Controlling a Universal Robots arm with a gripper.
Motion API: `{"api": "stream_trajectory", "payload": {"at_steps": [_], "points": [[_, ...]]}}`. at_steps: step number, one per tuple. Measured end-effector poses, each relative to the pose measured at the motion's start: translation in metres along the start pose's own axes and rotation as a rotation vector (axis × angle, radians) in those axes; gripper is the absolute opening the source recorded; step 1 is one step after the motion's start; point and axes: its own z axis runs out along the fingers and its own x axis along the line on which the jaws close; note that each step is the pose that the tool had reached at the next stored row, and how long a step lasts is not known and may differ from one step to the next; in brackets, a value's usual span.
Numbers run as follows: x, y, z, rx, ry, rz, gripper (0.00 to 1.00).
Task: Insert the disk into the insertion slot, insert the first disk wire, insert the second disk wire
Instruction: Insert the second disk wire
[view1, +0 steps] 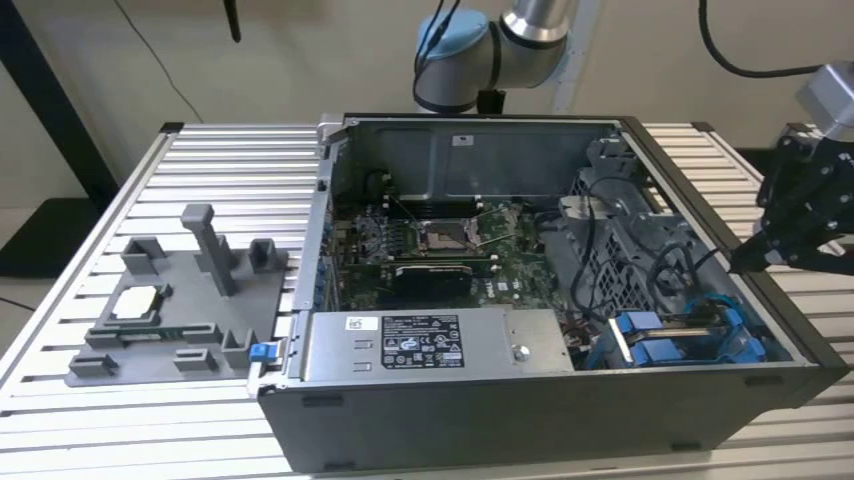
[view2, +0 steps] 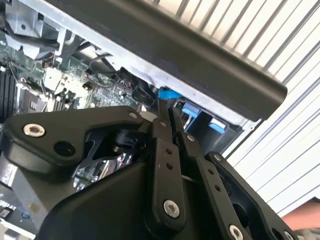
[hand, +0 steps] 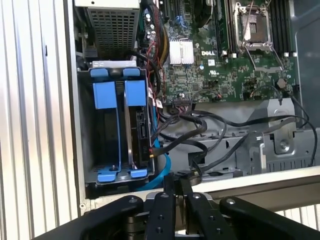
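Plainly, the disk (hand: 139, 131) sits down in the slot (hand: 134, 94) of the grey drive cage (hand: 85, 150), a dark slab between bright blue plastic edges, in the bay on the circuit-board side of the cage; the bay beside it looks dark and hollow. In the first wrist view this cage lies just ahead of the claw (hand: 175, 183) and a little to one side of its tips. The claw's two black fingers (view2: 162, 131) are pressed together with almost no gap. In the second wrist view a short piece of blue wire (view2: 168, 93) shows right at their tips, but I cannot tell whether they pinch it. In the first wrist view a blue wire (hand: 164, 168) curves from the disk's end toward the claw, and a bundle of black wires (hand: 210, 125) runs across the case floor just beyond it. Farther out from the claw lies the green circuit board (hand: 215, 65) with its square metal socket (hand: 253, 25). In the exterior view the claw (view1: 745, 262) hangs over the rim of the open computer case (view1: 534, 420), close above the cage end, with the grey power box (view1: 427, 345) well away across the case. Farther off again, a grey plastic stand (view1: 174, 310) rests on the ribbed metal table (view1: 227, 150).
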Motion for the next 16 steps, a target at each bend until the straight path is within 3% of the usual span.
{"api": "stream_trajectory", "payload": {"at_steps": [7,16], "points": [[-0.001,0.0211,-0.0042,0.0064,-0.0086,0.002,0.0],[-0.0063,0.0485,-0.0007,0.0128,-0.0116,0.001,0.0]]}}
